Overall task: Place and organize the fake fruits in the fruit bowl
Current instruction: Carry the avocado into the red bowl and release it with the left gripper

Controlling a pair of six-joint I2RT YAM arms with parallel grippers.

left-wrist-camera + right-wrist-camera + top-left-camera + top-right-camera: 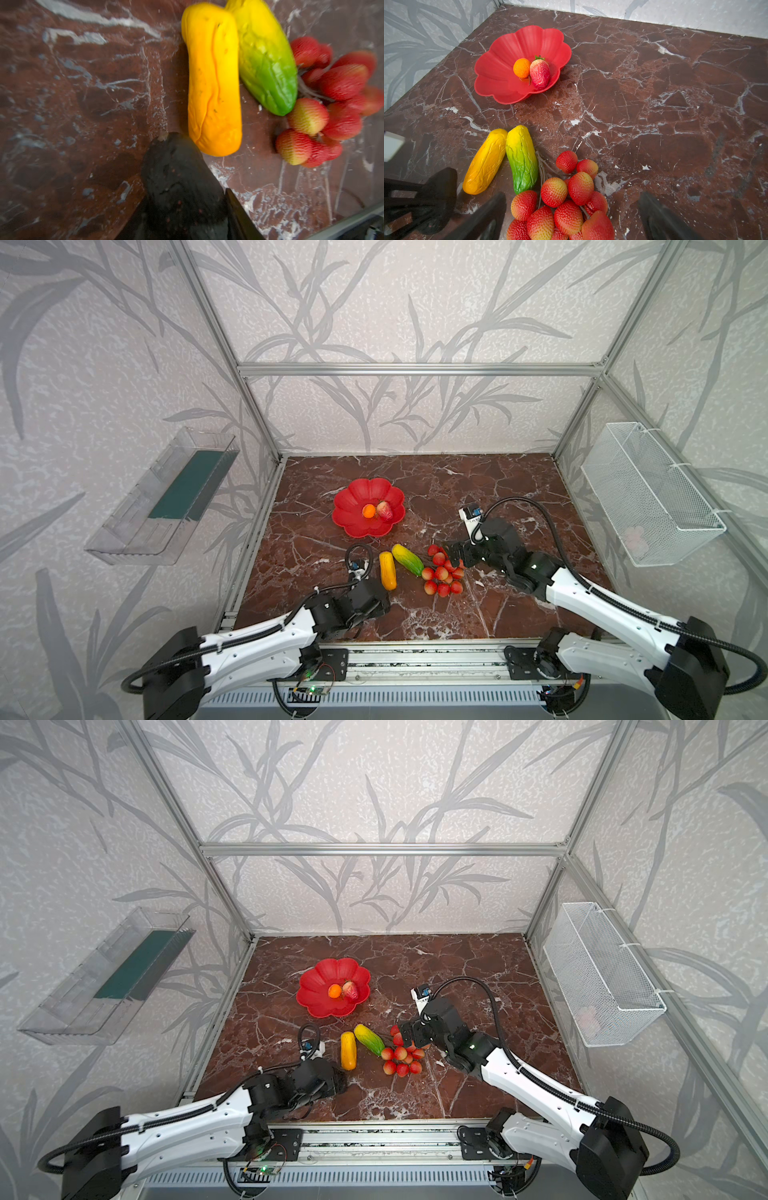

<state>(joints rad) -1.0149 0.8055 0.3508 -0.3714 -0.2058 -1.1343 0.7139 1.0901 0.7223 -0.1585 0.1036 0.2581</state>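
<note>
Your left claw [187, 207] pinches the avocado [176, 172], likely bound for the bowl [500, 68]; right claw [571, 214] spread over the berry bunch [554, 192].

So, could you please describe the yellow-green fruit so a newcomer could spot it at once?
On the marble table, look nearer the camera than the red flower-shaped bowl. There the oblong fruit lies between a yellow-orange fruit and a bunch of red balls; it alone fades from yellow to green.

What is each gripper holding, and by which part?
Left gripper pinches the dark, pebbled plastic avocado across its broad end; narrow stem end sticks out. Right gripper is open, holding nothing.
</note>
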